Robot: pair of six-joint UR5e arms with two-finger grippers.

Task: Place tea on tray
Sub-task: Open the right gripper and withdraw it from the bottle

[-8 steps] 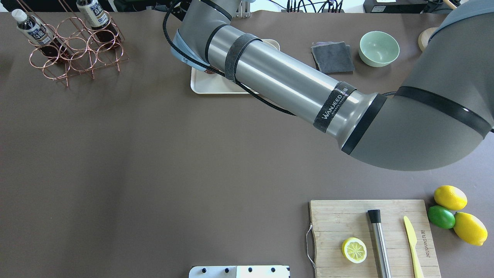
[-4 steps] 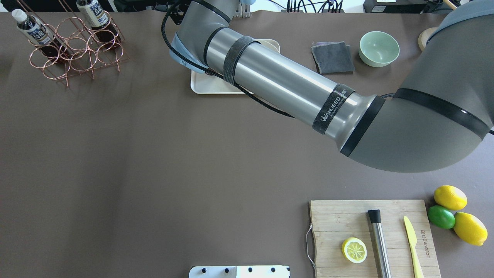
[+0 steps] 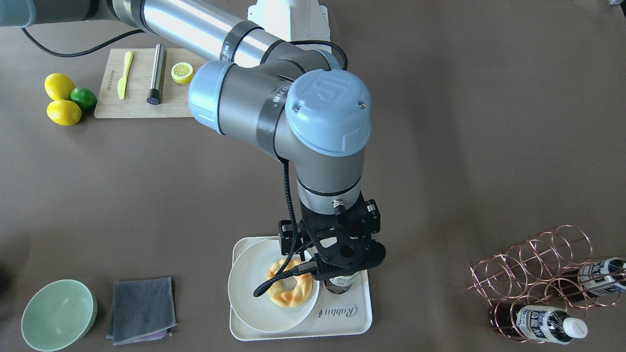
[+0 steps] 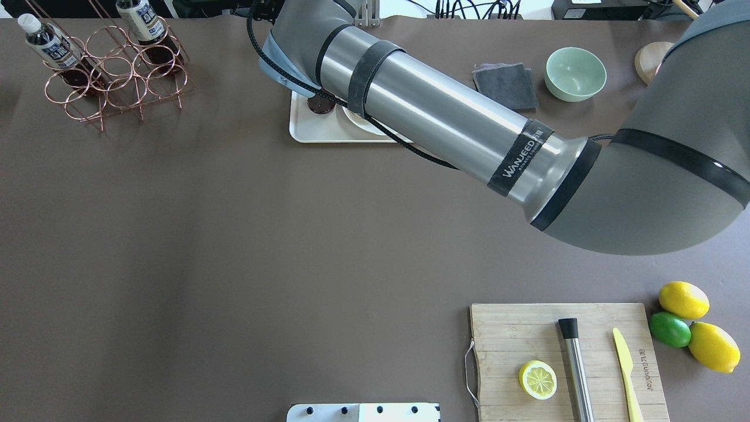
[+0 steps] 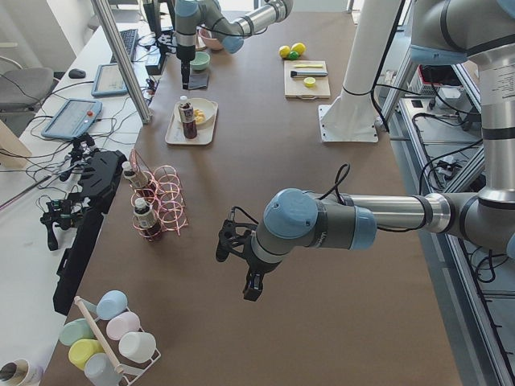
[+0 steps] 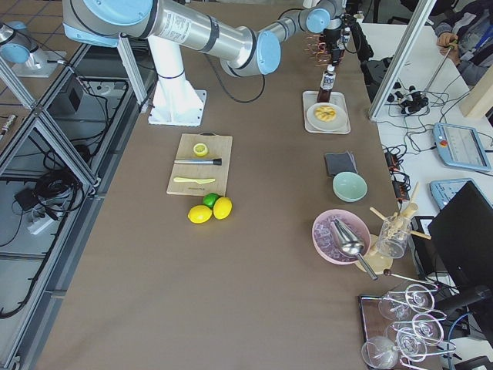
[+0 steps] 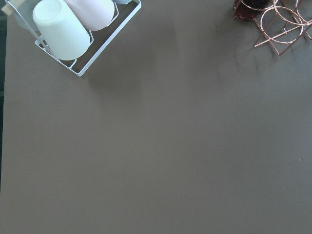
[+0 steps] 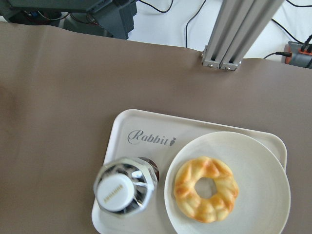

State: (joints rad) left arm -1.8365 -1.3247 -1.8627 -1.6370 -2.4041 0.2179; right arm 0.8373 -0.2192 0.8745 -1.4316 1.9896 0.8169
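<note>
The small clear plastic tea bottle point(image 8: 126, 190) stands upright on the cream-white rectangular tray point(image 8: 119, 146), lower left in the right wrist view, under the right gripper point(image 3: 342, 259), whose fingers' state I cannot tell.

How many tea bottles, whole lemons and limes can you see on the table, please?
Tea bottles: 3 (one on the tray, two in the wire rack)
Whole lemons: 2
Limes: 1
Total: 6

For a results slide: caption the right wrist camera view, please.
Tea bottle stands upright on the Rabbit tray, beside a white plate holding a ring-shaped pastry.
</note>
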